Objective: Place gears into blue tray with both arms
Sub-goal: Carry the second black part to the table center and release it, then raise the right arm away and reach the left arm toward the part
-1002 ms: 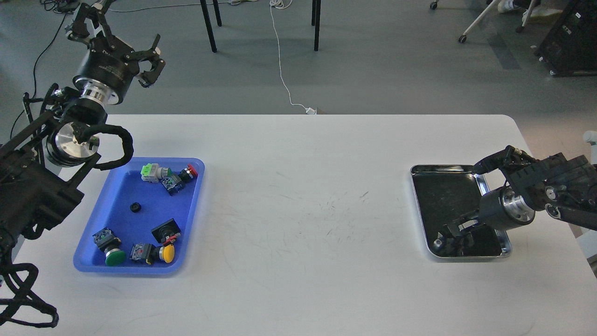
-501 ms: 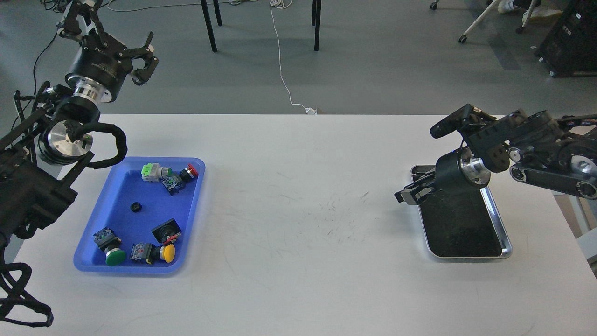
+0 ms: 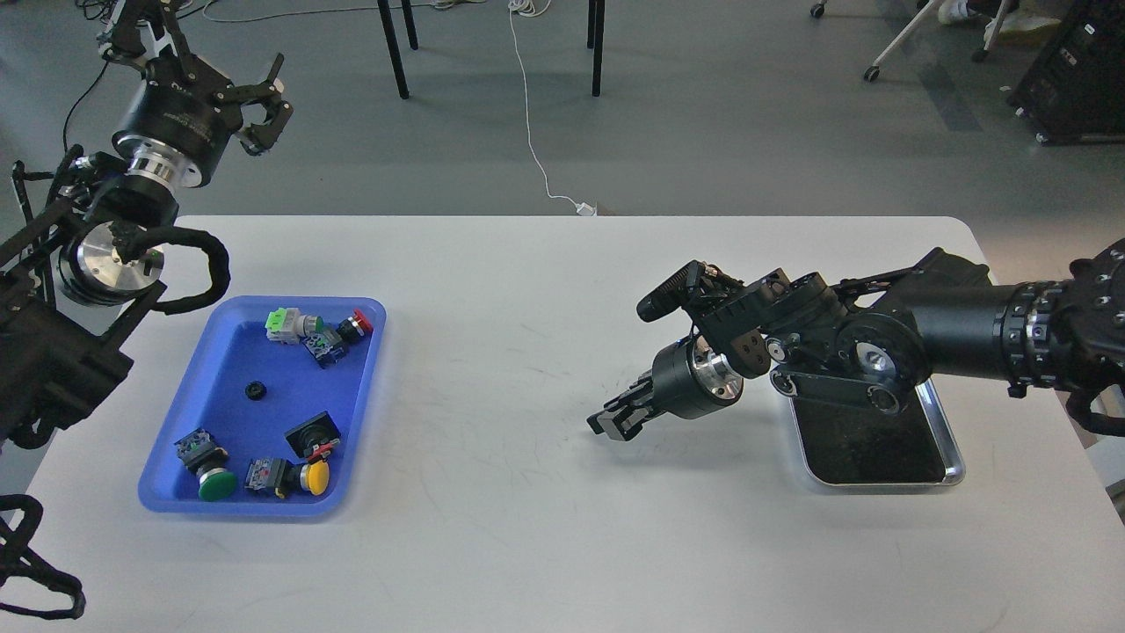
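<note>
One gear, a tiny black toothed wheel, lies on the floor of the blue tray at the table's left. My left gripper hangs open, high above the table's far left corner and behind the tray, holding nothing. Over the bare table, right of centre, my right gripper points left with its fingers drawn together. It is well apart from the blue tray. Whatever sits between those fingers is hidden by them, and no second gear shows elsewhere.
Several push-button switches with green, yellow and red caps lie in the blue tray around the gear. A shiny steel tray sits at the right, partly under my right arm, its visible bottom bare.
My right gripper left the steel tray's near corner, rose, and swept left over the table; the small item it stood at is gone from the tray. My left gripper drifted slightly up and left.
</note>
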